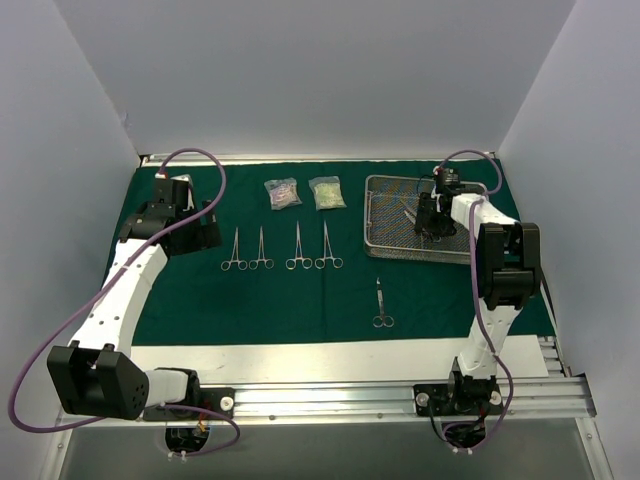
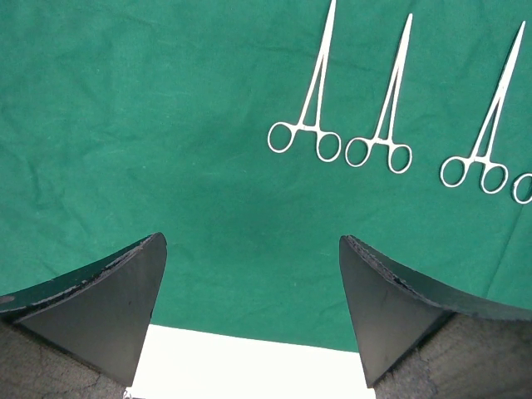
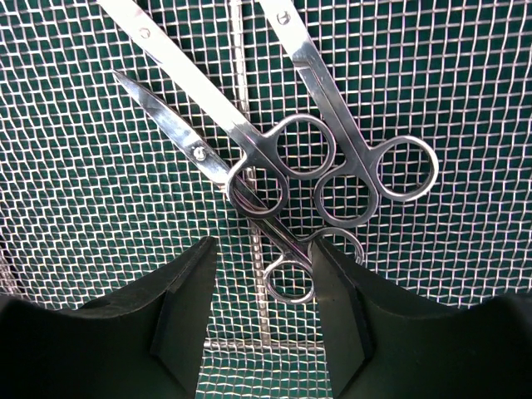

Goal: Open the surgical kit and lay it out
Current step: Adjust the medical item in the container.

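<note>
Five instruments [image 1: 298, 262] lie on the cloth [image 1: 200, 300]; three remain in the tray [image 1: 390, 225].
Your left gripper [image 2: 249, 249] and right gripper [image 3: 263, 249] are both open, the right straddling one tray instrument.

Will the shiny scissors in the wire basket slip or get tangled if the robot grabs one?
Probably stiff and slippery: the scissors look like smooth polished steel. Three lie crossed on the mesh tray, rings overlapping, so lifting one may well drag its neighbours.
</note>
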`<move>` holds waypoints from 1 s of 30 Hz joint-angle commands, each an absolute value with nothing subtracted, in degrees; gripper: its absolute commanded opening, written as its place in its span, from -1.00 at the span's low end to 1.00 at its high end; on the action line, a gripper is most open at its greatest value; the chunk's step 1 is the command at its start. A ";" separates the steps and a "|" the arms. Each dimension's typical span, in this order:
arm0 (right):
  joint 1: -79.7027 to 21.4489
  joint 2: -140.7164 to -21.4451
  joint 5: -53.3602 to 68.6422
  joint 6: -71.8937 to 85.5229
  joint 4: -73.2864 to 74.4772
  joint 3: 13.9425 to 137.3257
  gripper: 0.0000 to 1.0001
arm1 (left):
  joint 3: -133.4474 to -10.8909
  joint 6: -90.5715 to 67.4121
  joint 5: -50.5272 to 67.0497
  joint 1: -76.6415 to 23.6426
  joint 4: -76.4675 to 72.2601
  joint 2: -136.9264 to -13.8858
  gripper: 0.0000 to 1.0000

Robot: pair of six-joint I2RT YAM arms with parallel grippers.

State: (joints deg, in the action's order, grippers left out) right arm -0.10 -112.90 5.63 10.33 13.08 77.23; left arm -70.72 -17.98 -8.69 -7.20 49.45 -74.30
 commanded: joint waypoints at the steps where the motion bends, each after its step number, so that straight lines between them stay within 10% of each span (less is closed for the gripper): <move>1: -0.26 -109.95 7.12 9.75 13.27 76.20 -0.09 | -70.75 -18.10 -8.09 -7.47 47.64 -72.77 0.88; 30: -10.46 -110.21 0.18 12.47 17.32 82.26 -0.29 | -71.02 -18.11 -7.73 -7.47 47.29 -73.30 0.88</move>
